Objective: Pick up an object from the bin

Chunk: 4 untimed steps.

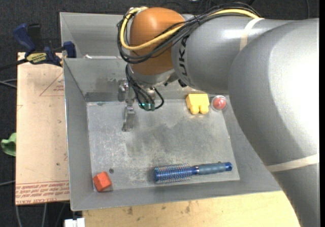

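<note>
What I cannot see
The arm (244,58) covers the bin's (76,119) right side; the small red thing (219,102) I cannot identify.

The bin (76,134) holds 1 blue hairbrush (192,171), 1 orange block (102,182), 1 yellow toy block (197,103), and 1 small red ball (219,102).

Single camera, overhead, angled slightly sideways onto grey bin (172,142) — arm (264,68) reaching in from view's right.

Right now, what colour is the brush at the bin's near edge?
The brush is blue throughout, clearest in the camera view.
</note>
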{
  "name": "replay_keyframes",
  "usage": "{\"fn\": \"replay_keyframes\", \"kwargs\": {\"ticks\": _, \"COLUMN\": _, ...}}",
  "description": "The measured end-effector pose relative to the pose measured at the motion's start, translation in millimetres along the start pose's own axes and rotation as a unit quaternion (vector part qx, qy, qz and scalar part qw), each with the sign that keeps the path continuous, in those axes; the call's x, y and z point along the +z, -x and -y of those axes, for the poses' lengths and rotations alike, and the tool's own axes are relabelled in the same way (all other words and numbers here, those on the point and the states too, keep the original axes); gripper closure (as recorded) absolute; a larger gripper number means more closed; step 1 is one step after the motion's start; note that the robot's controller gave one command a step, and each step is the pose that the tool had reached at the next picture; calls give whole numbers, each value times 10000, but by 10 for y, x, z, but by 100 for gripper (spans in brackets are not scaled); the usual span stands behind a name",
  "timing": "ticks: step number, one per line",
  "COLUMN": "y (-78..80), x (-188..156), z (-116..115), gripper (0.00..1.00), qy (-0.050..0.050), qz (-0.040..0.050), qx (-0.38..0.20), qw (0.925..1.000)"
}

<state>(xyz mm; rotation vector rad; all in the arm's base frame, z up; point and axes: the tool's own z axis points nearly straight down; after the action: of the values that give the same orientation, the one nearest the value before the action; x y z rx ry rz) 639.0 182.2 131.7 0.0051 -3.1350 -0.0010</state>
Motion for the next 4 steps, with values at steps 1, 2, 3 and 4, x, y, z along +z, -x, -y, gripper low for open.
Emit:
{"fn": "replay_keyframes", "kwargs": {"ticks": 1, "y": -531, "x": -71, "z": 673, "gripper": 0, "qy": -16, "qz": 15, "qx": 42, "qw": 10000}}
{"fn": "replay_keyframes", "kwargs": {"ticks": 2, "y": -695, "x": 60, "z": -181, "gripper": 0, "qy": 10, "qz": 36, "qx": -1258, "qw": 9920}}
{"fn": "replay_keyframes", "kwargs": {"ticks": 3, "y": -982, "x": 156, "z": -632, "gripper": 0, "qy": 4, "qz": 28, "qx": -1938, "qw": 9810}}
{"fn": "replay_keyframes", "kwargs": {"ticks": 4, "y": -1499, "x": 616, "z": -662, "gripper": 0, "qy": -3, "qz": 70, "qx": -2164, "qw": 9763}}
